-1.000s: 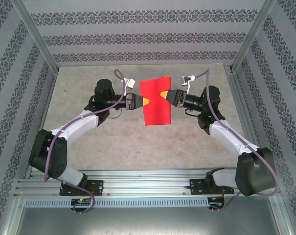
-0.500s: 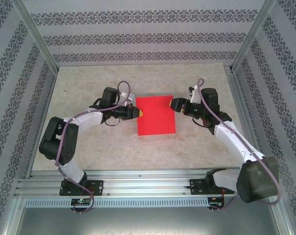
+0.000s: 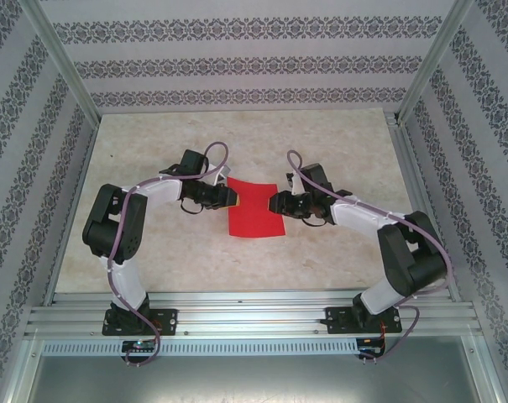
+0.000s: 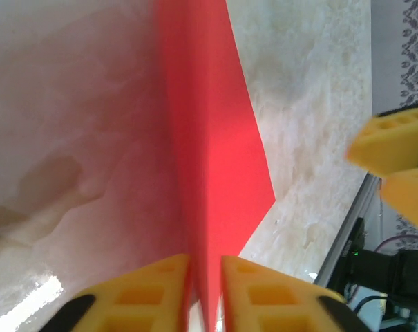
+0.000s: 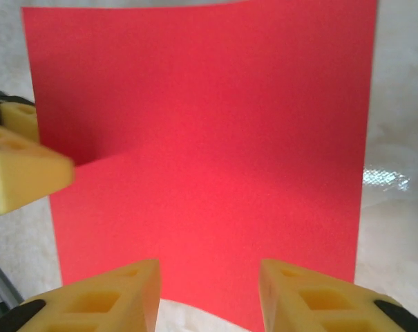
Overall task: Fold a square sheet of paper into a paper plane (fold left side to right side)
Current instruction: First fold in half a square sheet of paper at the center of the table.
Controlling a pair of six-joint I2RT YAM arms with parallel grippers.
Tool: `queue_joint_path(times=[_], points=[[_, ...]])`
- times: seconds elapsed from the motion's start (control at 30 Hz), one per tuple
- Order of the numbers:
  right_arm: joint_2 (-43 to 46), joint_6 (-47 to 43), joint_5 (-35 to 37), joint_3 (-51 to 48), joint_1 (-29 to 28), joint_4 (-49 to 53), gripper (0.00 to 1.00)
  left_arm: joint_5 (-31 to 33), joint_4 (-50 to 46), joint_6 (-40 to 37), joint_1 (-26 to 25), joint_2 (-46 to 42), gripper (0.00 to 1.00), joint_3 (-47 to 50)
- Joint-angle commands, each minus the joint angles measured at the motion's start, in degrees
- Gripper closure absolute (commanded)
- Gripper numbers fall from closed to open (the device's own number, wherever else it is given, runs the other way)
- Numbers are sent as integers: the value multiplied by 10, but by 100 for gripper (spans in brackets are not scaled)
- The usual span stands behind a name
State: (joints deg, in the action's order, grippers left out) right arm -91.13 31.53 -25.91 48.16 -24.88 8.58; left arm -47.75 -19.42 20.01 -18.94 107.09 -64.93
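paper status: sheet of paper (image 3: 255, 210) lies near the centre of the table (image 3: 153, 252), between the two grippers. in the right wrist view its far edge bows slightly.

left arm (image 3: 111, 231): base at 7 o'clock of the table, elbow bent sharply out at 9 o'clock, forearm running low and inward. left gripper (image 3: 233, 195) meets the sheet at about 10 o'clock on its left edge. in the left wrist view its fingers (image 4: 143, 290) stand a little apart, and the sheet's edge runs up through the narrow gap. we read the gap as wider than the paper, so parted, not clamped. we cannot tell whether a pad touches the paper.

right arm (image 3: 409, 256): base at 5 o'clock of the table, elbow out at 4 o'clock, forearm reaching back in toward the centre. right gripper (image 3: 273, 204) sits at 3 o'clock on the sheet's right edge. its fingers (image 5: 319, 294) are spread wide and hold nothing, and the sheet's near edge lies across the space between them.

the two wrists point at each other across the sheet, and each wrist view catches the other gripper's yellow tips.
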Motion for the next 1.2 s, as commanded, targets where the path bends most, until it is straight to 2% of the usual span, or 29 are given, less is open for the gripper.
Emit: queue_joint_path(times=[0.0, 0.13, 0.4, 0.77, 1.0, 1.17], points=[[-21, 23, 19, 19, -1, -18, 59, -36, 15, 3, 5, 1, 57, -2], [-20, 25, 17, 15, 11, -22, 58, -74, 75, 46, 1, 0, 47, 6], [-7, 47, -38, -4, 53, -66, 55, -91, 123, 79, -29, 15, 40, -16], [-36, 162, -111, -6, 54, -225, 51, -87, 196, 126, -58, 58, 41, -31], [-80, 187, -106, 1, 44, -253, 52, -78, 207, 134, -61, 69, 47, -33], [-103, 201, -110, 4, 36, -272, 54, -74, 207, 135, -61, 70, 48, -32]])
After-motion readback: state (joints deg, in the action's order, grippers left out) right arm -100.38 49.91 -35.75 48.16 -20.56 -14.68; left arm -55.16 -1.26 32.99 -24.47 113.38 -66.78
